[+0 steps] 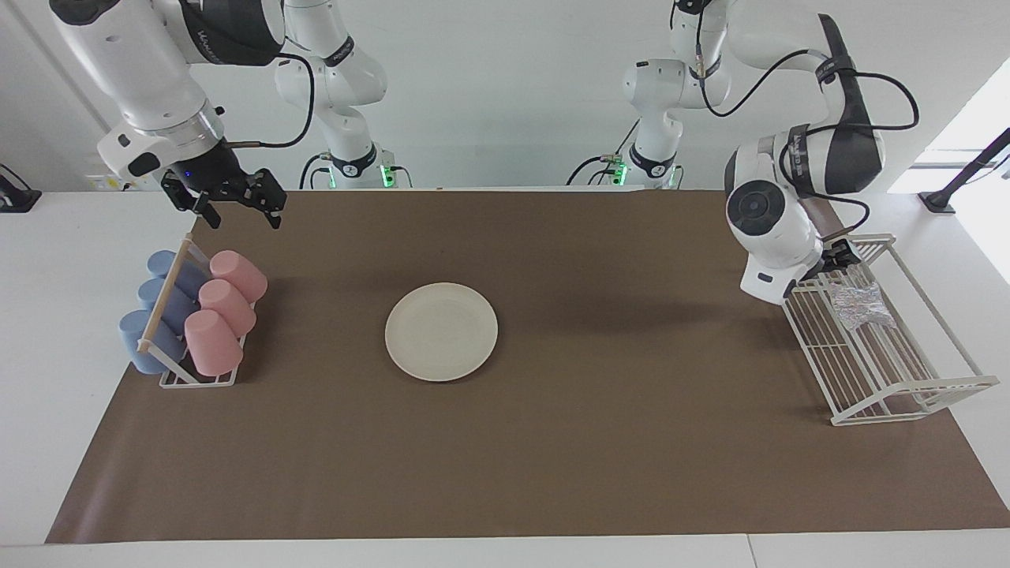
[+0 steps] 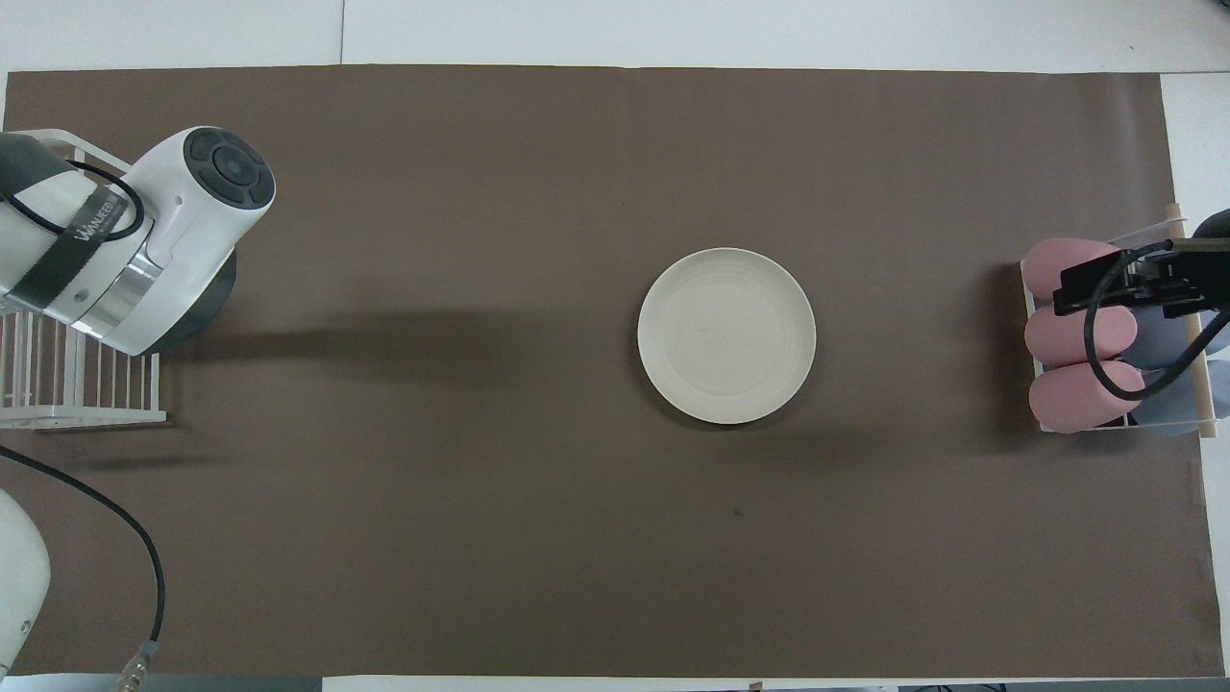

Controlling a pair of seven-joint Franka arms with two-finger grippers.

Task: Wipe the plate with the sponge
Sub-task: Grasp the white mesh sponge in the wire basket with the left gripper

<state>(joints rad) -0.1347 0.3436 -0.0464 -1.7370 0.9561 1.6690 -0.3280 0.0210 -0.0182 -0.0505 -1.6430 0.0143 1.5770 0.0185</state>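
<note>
The cream-white plate (image 1: 441, 331) (image 2: 726, 335) lies flat in the middle of the brown mat. The silvery speckled sponge (image 1: 862, 306) rests inside the white wire rack (image 1: 907, 390) at the left arm's end of the table. My left gripper (image 1: 838, 259) is low at the rack's end nearer the robots, just short of the sponge and mostly hidden by its own wrist. It holds nothing. In the overhead view the left arm covers both gripper and sponge. My right gripper (image 1: 234, 207) (image 2: 1105, 285) hangs open and empty over the cup holder.
A cup holder (image 1: 197, 377) at the right arm's end of the table carries pink cups (image 1: 223, 300) and blue cups (image 1: 162, 304) lying on their sides. The brown mat (image 1: 552, 442) covers most of the table.
</note>
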